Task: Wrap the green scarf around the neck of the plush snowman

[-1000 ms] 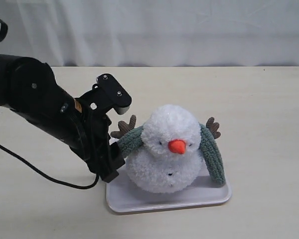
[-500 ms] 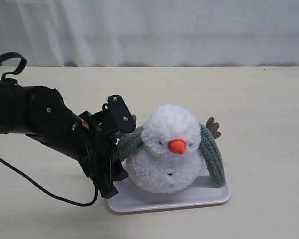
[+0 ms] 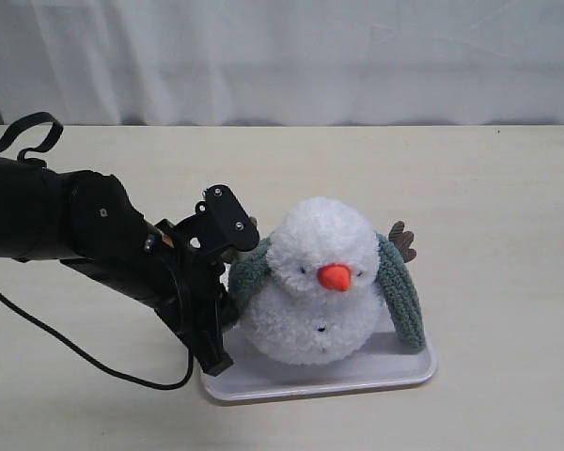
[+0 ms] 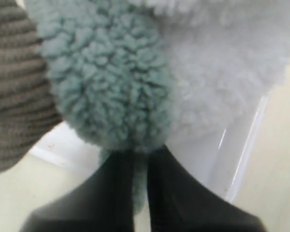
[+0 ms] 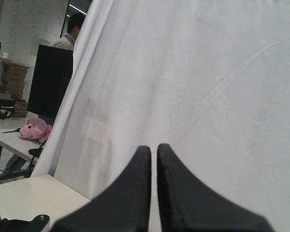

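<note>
Left gripper is clamping 1 end of the green scarf, which is draping round the back of the plush snowman, 2 ends hanging; likely readying to pull it across the front. Right gripper is idling closed, empty.

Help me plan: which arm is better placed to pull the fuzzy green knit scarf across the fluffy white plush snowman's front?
Left: the left gripper pinches the green scarf beside the snowman; the right gripper faces a white curtain.
</note>
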